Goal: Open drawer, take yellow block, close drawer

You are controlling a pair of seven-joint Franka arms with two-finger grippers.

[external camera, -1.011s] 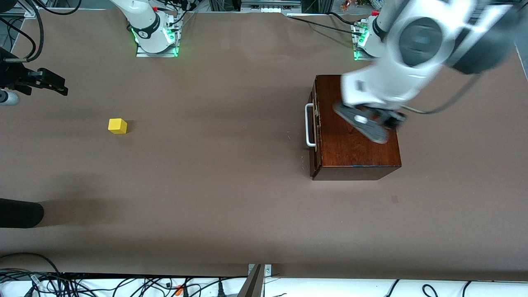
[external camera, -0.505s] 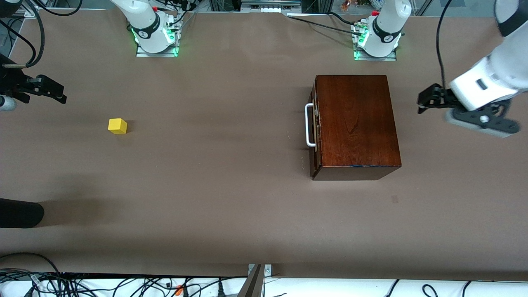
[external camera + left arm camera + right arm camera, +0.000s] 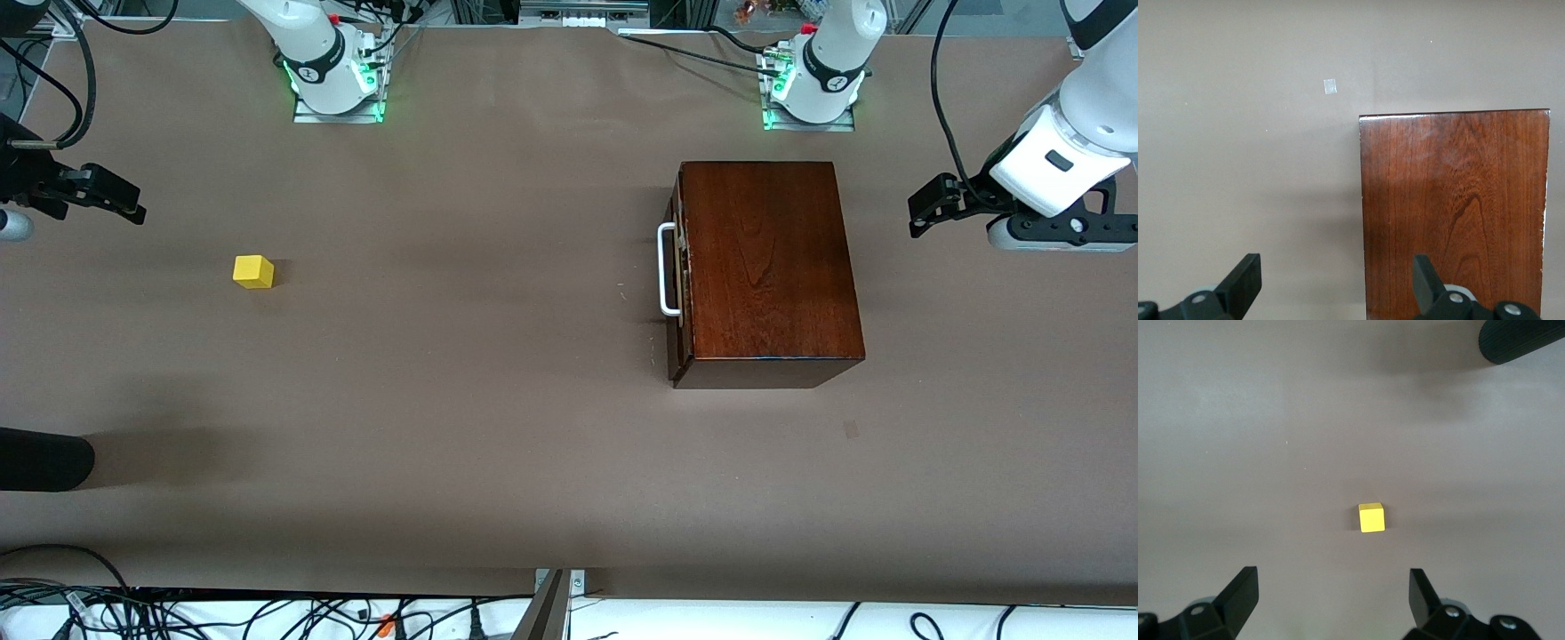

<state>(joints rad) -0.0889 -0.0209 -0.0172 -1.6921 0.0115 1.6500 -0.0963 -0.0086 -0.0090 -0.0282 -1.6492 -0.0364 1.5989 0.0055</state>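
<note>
The dark reddish-brown wooden box (image 3: 769, 267) stands on the table with its drawer shut and the white bar handle (image 3: 665, 271) facing the right arm's end. The yellow block (image 3: 253, 271) lies on the bare table toward the right arm's end, outside the drawer. My left gripper (image 3: 926, 209) is open and empty, over the table beside the box at the left arm's end. Its wrist view shows the box top (image 3: 1451, 213) and the open gripper (image 3: 1335, 283). My right gripper (image 3: 120, 197) is open and empty; its wrist view shows the block (image 3: 1371, 517) ahead of the gripper (image 3: 1331, 593).
A black rounded object (image 3: 44, 458) juts in at the right arm's end, nearer the front camera than the block; it also shows in the right wrist view (image 3: 1521, 337). A small pale mark (image 3: 851, 429) is on the brown table cover. Cables run along the front edge.
My left arm has swung off the box top out to the left arm's end of the table. The right gripper, box and block have stayed put.
</note>
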